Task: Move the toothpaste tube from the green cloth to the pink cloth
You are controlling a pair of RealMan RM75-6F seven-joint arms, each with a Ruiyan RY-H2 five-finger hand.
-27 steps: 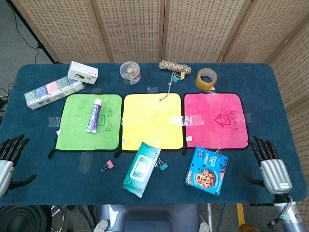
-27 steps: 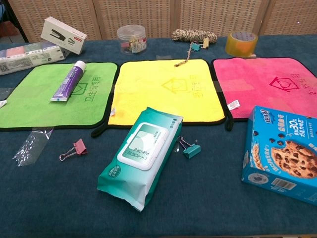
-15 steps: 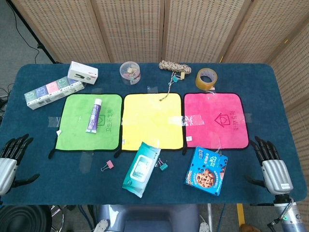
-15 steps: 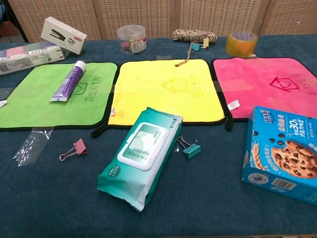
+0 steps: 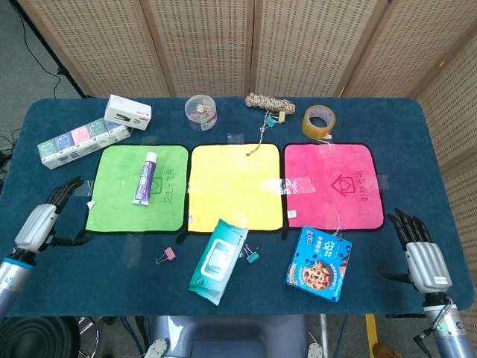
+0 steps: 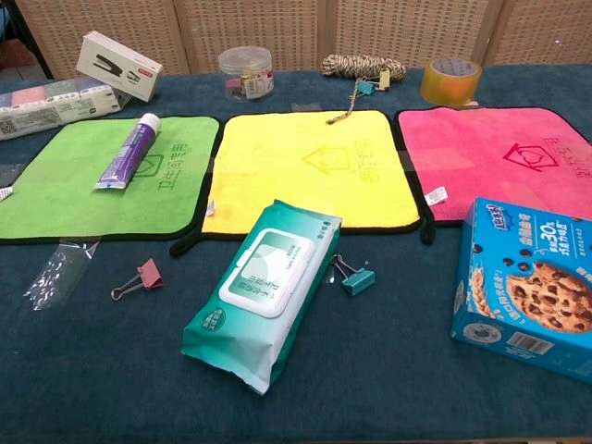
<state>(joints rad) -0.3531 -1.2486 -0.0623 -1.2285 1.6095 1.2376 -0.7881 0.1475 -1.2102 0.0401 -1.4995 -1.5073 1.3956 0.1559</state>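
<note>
The left hand has come forward and inward since the earlier frames: before it was at the near left corner of the counter, now it is over the counter near the left edge, just beside the green cloth. Its fingers are spread wide and it holds nothing. The right hand is almost where it was, at the near right corner, also with fingers apart and nothing in them. The chest view shows neither hand.

The toothpaste tube has not moved. It lies flat on the green cloth, in the middle part, with the white cap toward the far edge of the counter. The pink cloth toward the right edge carries nothing. The yellow cloth between them, the wipes pack and the cookie box near the front edge are as before.
</note>
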